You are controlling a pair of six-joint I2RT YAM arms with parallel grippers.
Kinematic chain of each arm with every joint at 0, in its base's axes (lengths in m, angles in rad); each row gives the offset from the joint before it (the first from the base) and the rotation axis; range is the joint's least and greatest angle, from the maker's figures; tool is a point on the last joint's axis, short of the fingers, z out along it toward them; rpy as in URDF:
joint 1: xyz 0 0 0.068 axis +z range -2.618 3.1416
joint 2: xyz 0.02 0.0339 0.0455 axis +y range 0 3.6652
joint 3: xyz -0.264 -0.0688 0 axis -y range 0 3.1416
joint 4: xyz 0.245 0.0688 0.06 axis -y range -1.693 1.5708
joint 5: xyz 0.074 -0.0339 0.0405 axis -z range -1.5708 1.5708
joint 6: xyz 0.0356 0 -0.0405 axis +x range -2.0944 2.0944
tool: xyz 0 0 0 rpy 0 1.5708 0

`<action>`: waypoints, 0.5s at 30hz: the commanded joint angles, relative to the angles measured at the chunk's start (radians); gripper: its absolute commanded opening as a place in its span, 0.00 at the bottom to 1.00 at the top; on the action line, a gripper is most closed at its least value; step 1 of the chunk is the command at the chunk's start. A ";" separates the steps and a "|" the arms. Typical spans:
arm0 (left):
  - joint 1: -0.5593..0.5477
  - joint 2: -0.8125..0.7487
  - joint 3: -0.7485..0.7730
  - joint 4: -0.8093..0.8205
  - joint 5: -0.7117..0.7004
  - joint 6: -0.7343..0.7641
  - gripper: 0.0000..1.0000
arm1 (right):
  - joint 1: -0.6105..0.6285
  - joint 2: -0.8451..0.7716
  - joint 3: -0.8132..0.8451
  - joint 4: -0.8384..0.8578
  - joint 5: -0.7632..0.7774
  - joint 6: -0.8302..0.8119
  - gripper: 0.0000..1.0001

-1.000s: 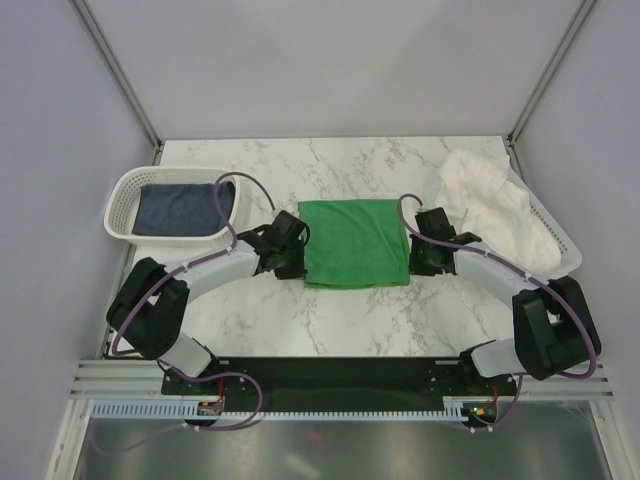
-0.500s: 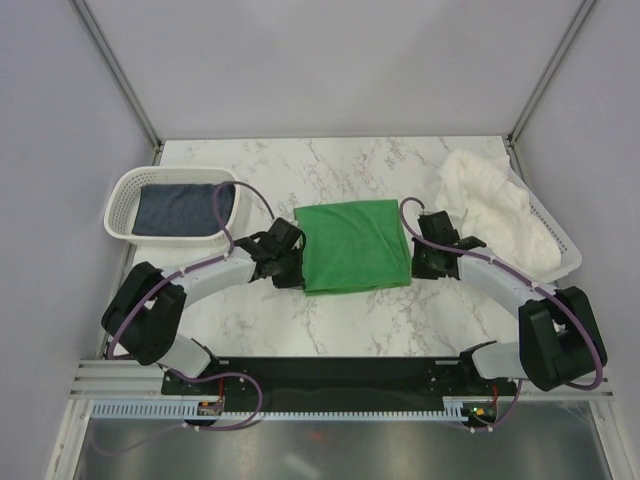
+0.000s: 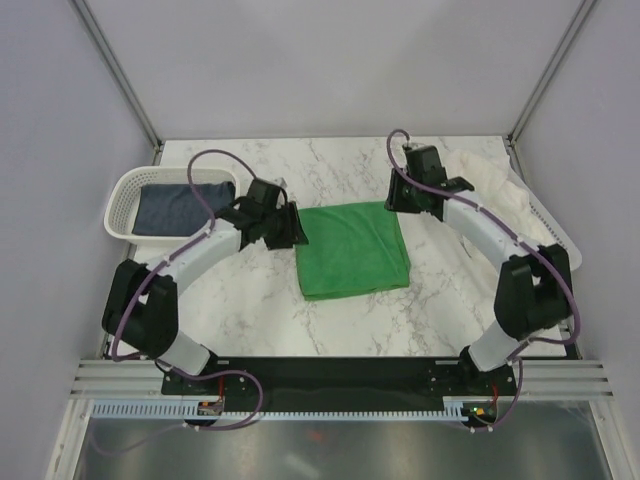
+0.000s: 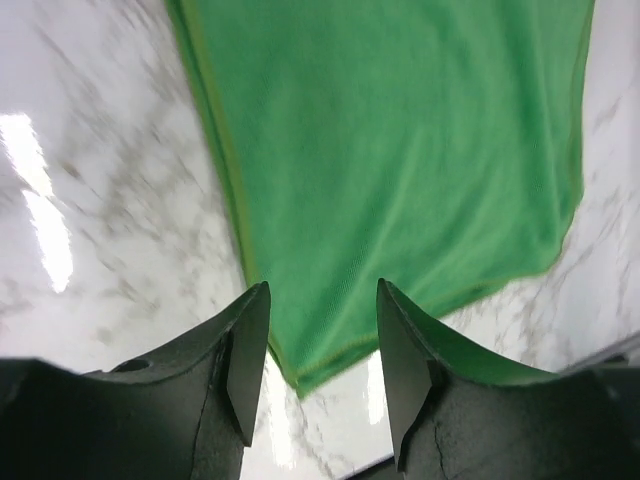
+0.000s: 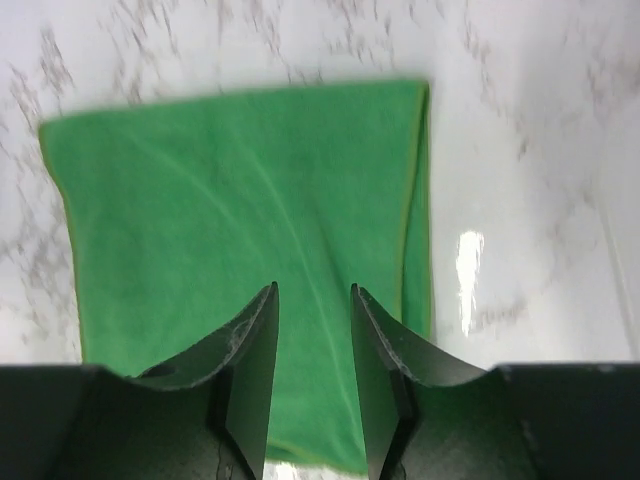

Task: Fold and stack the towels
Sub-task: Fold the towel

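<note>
The green towel (image 3: 352, 250) lies folded flat in the middle of the marble table (image 3: 250, 310). My left gripper (image 3: 296, 228) hovers open at its left edge, nothing between the fingers; in the left wrist view the green towel (image 4: 400, 150) corner shows just ahead of the left gripper (image 4: 322, 340). My right gripper (image 3: 399, 201) hangs open over the far right corner; the right wrist view looks down on the green towel (image 5: 230, 200) past the empty right gripper (image 5: 312, 300). The navy towel (image 3: 180, 206) lies in the left basket. The white towel (image 3: 487, 188) is heaped at the far right.
A white perforated basket (image 3: 122, 196) holding the navy towel stands at the far left. A second white basket (image 3: 553, 232) lies under the white towel at the right edge. Frame posts rise at the back corners.
Both grippers have opened, let go of the green towel and lifted toward its far edge. The towel now lies folded, slightly skewed.
</note>
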 commanded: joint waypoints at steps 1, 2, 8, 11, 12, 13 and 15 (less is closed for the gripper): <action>0.127 0.094 0.109 0.009 0.038 0.106 0.54 | -0.013 0.173 0.208 -0.031 0.034 -0.029 0.43; 0.148 0.126 0.163 0.014 0.039 0.123 0.54 | -0.013 0.251 0.247 -0.039 0.055 -0.034 0.43; 0.176 0.327 0.362 0.017 0.088 0.174 0.54 | -0.026 0.432 0.431 -0.065 0.098 -0.112 0.45; 0.177 0.396 0.427 0.023 0.061 0.184 0.55 | -0.028 0.474 0.462 -0.067 0.132 -0.125 0.48; 0.180 0.412 0.441 0.020 0.058 0.192 0.55 | -0.029 0.487 0.470 -0.068 0.138 -0.123 0.50; 0.182 0.425 0.452 0.019 0.058 0.192 0.55 | -0.036 0.500 0.481 -0.071 0.138 -0.120 0.50; 0.188 0.465 0.476 0.016 0.064 0.189 0.55 | -0.042 0.537 0.491 -0.077 0.132 -0.111 0.52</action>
